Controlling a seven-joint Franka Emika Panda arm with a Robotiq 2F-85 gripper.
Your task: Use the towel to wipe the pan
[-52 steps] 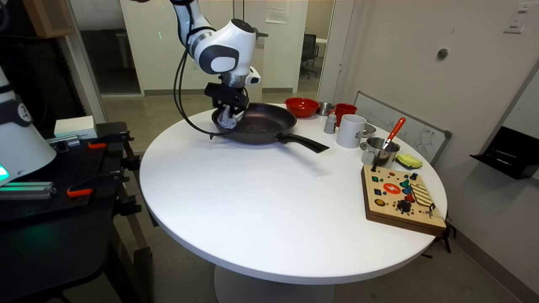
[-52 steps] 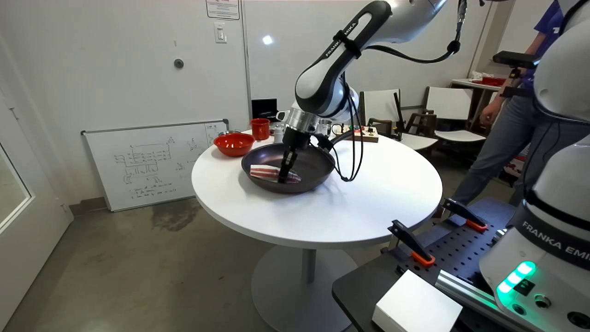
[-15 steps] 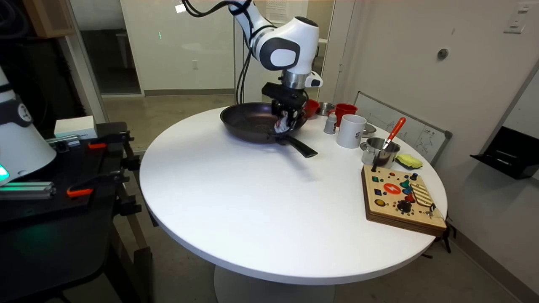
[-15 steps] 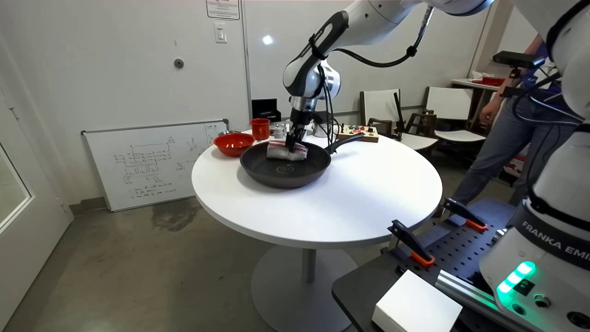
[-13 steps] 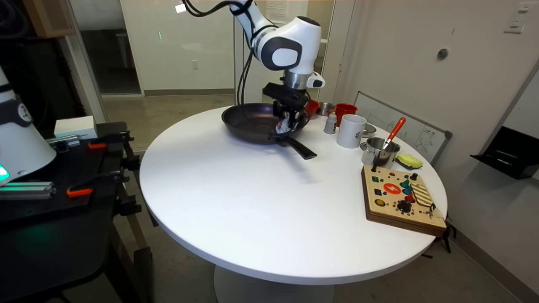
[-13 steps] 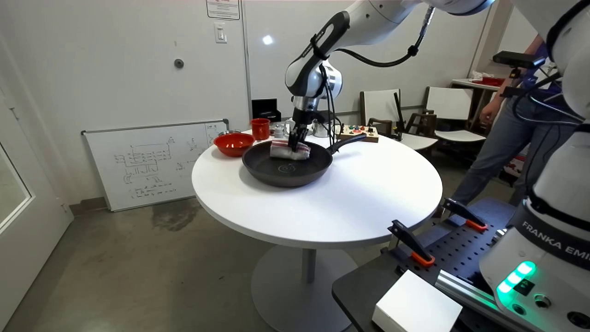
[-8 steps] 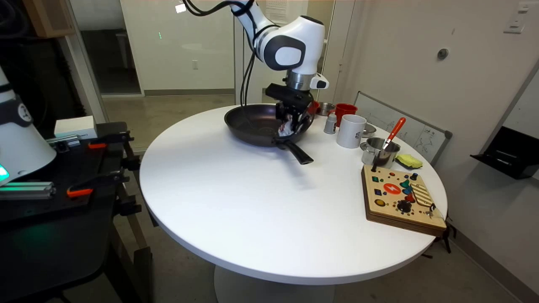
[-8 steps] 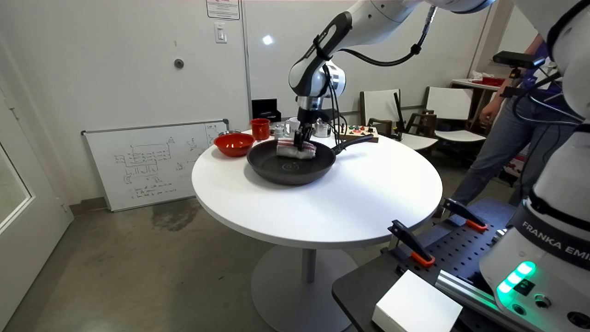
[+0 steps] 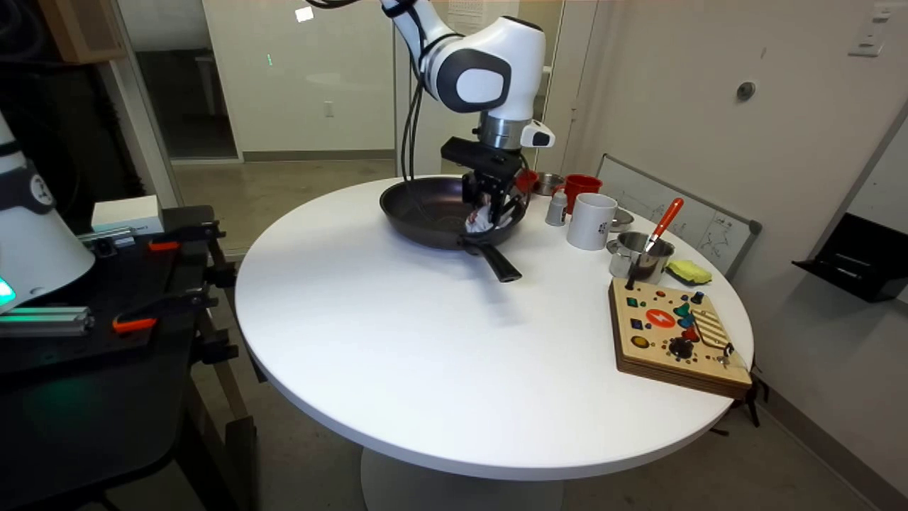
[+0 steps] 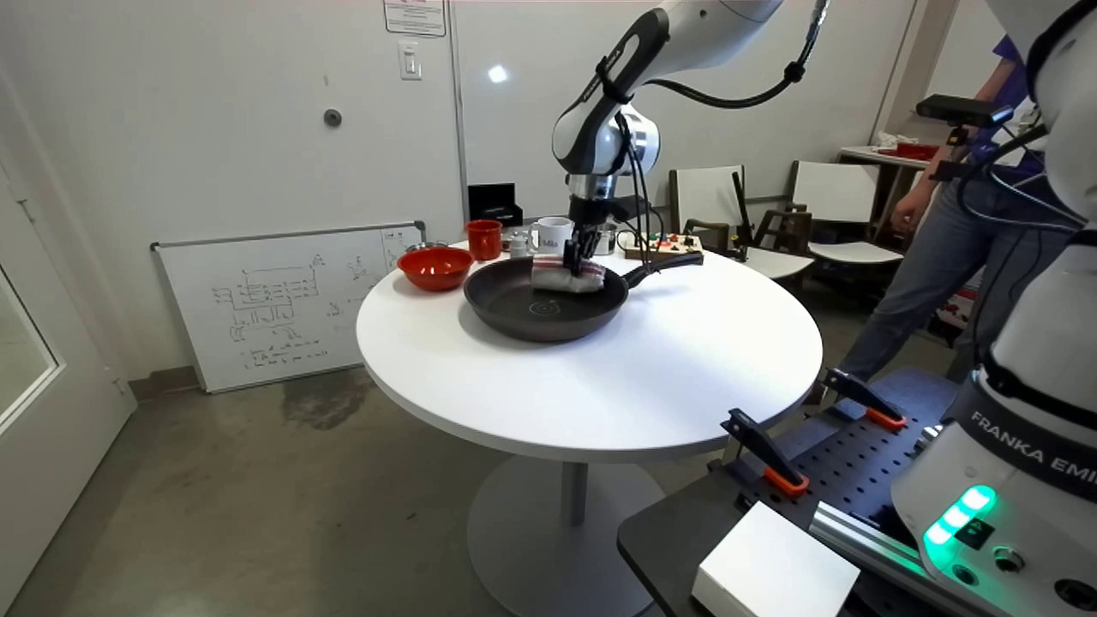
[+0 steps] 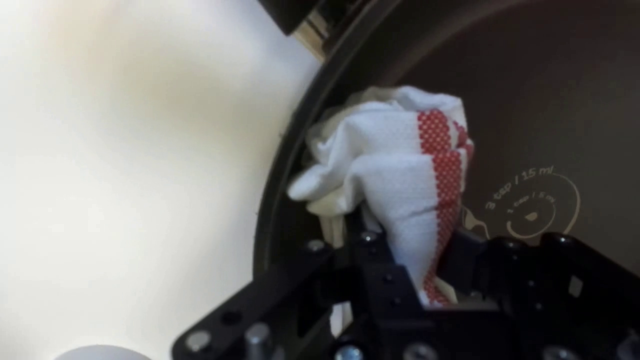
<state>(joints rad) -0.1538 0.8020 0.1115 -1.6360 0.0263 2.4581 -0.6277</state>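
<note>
The towel (image 11: 400,165), bunched white cloth with a red band, is pinched between the two fingers of my gripper (image 11: 415,245) in the wrist view. It lies inside the black pan (image 11: 525,110), near the wall, beside the printed measuring marks. In an exterior view the towel (image 10: 555,276) rests in the pan (image 10: 514,315) toward its far side, with my gripper (image 10: 574,261) pointing down on it. From another angle my gripper (image 9: 491,213) partly covers the towel (image 9: 477,221), close to where the handle (image 9: 496,262) joins the pan (image 9: 418,206).
A red bowl (image 10: 435,268) and red mug (image 10: 485,240) stand just beyond the pan. Near it are a small bottle (image 9: 557,209) and a white mug (image 9: 592,221). Farther along are a metal pot (image 9: 642,259), a yellow sponge (image 9: 688,271) and a wooden switch board (image 9: 677,337).
Gripper and towel have crossed the pan from the side away from the handle to the handle side. Over the last second the pan has slid slightly along and its handle has swung round.
</note>
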